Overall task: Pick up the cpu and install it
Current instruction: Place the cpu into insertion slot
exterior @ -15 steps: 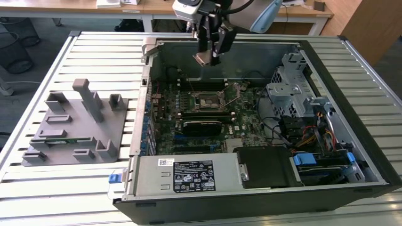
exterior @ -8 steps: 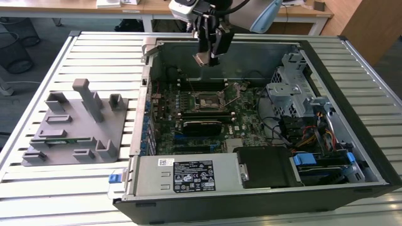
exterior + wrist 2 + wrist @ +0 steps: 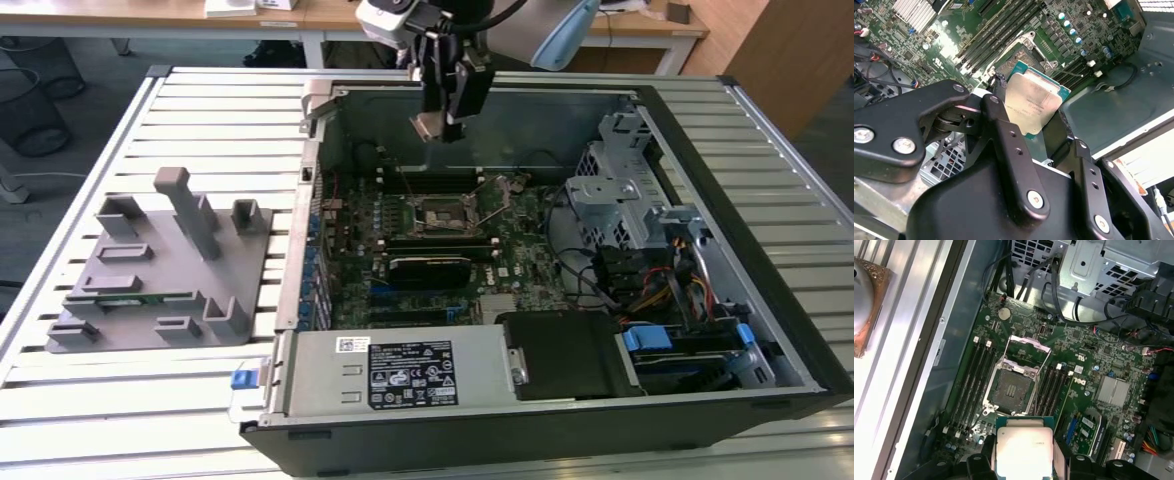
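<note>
You have the cpu in hand above the bare socket; the carry step is under way, install not yet done.
Your gripper (image 3: 447,124) is clamped on the cpu (image 3: 1024,450) by its edges, raised above the socket (image 3: 1013,388); whether squarely over the socket is hard to tell. Seating it, I judge, calls for matching its corners to the socket. The cpu's underside is hidden from you.

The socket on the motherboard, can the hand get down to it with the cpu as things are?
Probably yes. The hand holds the cpu above the open case; the socket lies open and bare, and nothing sits between them.
</note>
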`<state>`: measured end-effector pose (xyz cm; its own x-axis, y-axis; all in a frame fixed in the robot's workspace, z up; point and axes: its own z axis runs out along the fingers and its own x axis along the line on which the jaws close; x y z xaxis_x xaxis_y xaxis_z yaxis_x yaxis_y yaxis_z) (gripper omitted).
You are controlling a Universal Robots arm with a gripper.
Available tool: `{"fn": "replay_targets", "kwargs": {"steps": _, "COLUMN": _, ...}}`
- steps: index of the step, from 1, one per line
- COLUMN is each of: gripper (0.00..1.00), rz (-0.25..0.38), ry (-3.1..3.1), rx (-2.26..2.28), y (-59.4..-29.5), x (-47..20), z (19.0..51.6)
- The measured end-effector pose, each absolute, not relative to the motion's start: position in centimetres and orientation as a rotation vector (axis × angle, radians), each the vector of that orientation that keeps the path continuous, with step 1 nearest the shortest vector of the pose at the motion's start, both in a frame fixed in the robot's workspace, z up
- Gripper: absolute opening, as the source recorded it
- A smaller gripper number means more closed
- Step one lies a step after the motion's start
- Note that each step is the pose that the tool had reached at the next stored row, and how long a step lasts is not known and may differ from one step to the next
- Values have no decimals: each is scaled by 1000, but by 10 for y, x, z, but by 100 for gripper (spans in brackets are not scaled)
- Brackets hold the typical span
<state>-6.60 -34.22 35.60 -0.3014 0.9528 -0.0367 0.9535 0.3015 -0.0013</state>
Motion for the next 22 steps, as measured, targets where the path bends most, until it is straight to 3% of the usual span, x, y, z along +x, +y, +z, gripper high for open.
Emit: {"fn": "replay_targets", "kwargs": {"steps": 22, "gripper": 54, "rz": -38, "ry": 2412, "rx": 1970, "y": -341, "x": -66, "z": 333}}
